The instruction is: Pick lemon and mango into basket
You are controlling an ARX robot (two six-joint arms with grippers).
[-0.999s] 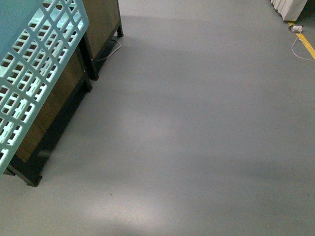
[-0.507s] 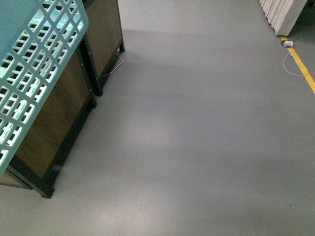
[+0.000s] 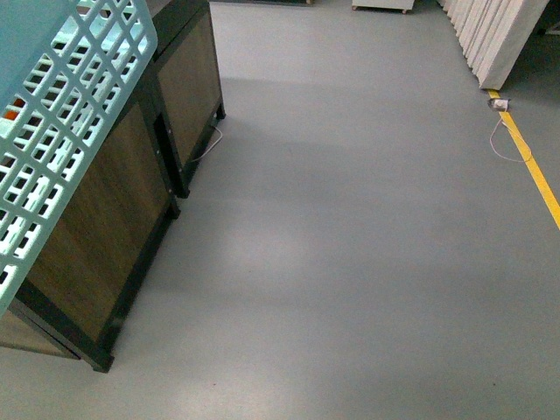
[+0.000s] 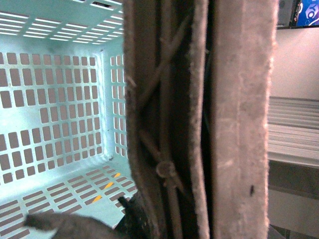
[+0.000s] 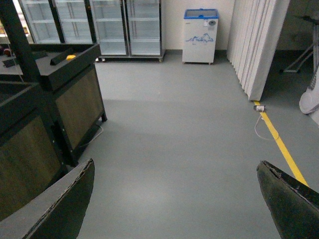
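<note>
I see the basket [image 3: 31, 35] in light teal, inside and out, with a grid of slots, and its handle [image 4: 199, 124] is brown and ribbed. The floor [image 3: 350, 262] is plain grey with one yellow line [image 3: 535, 179]; the table [image 3: 105, 236] has brown wood-grain panels in a black frame. I note white panels [image 3: 499, 35], a white freezer [image 5: 199, 37] with a blue lid, and the right hand [image 5: 175, 169] with dark grey fingers [image 5: 60, 209].

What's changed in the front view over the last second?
The view shifted: the cabinets slid further in, toward the lower right, and the yellow line and white panels came further into frame, so the robot itself seems to be moving. The basket kept its spot, upper left.
</note>
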